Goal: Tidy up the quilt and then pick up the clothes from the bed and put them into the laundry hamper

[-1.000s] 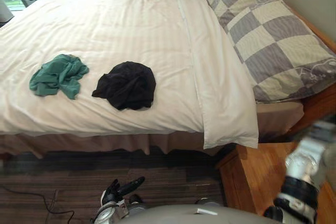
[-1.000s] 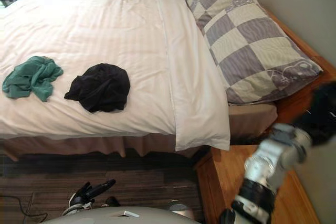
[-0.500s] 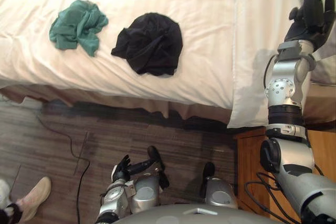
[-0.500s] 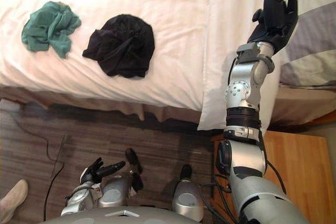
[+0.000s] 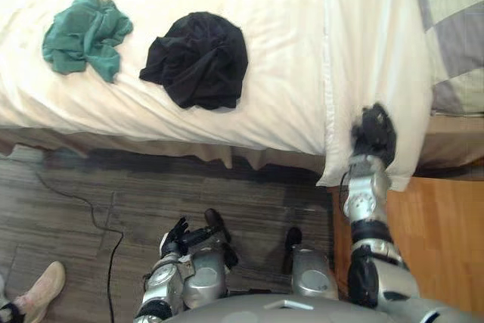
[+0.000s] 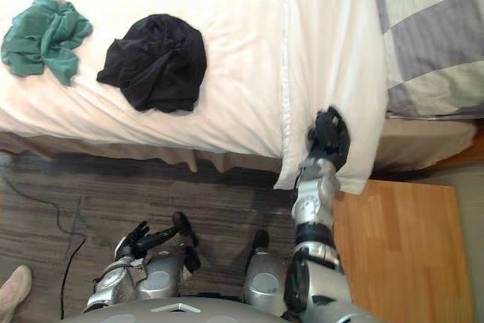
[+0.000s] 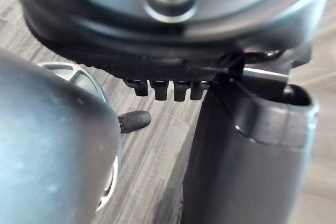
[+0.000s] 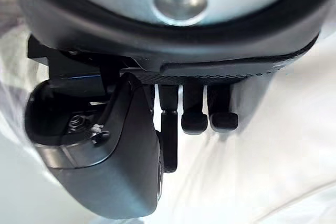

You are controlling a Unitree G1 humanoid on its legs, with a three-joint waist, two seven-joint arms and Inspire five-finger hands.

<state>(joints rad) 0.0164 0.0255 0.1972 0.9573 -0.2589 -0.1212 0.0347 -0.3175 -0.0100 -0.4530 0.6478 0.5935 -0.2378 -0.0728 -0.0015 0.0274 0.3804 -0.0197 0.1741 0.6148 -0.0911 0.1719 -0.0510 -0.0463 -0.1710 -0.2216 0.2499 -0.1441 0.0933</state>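
Quilt [image 5: 227, 5] covers the bed [image 5: 113, 147] in the left eye view. Its turned-back band [image 5: 370, 35] lies beside the checked pillow [image 5: 457, 28] and hangs off the near edge. The right hand [image 5: 373, 135] sits on that hanging corner. The green garment [image 5: 82, 32] and the black garment [image 5: 198, 58] lie on the quilt, apart from each other and well away from that hand. The left hand [image 5: 184, 235] hangs low over the floor [image 5: 76, 202], released and holding nothing.

The right eye view gives the same layout.

The left wrist view has the left hand relaxed above floorboards.

The right wrist view puts white cloth just past the right hand; whether it has a grip I cannot tell.

I judge that the quilt-tidying step is in hand. The next move calls for the right hand to leave the quilt and lower to my side.
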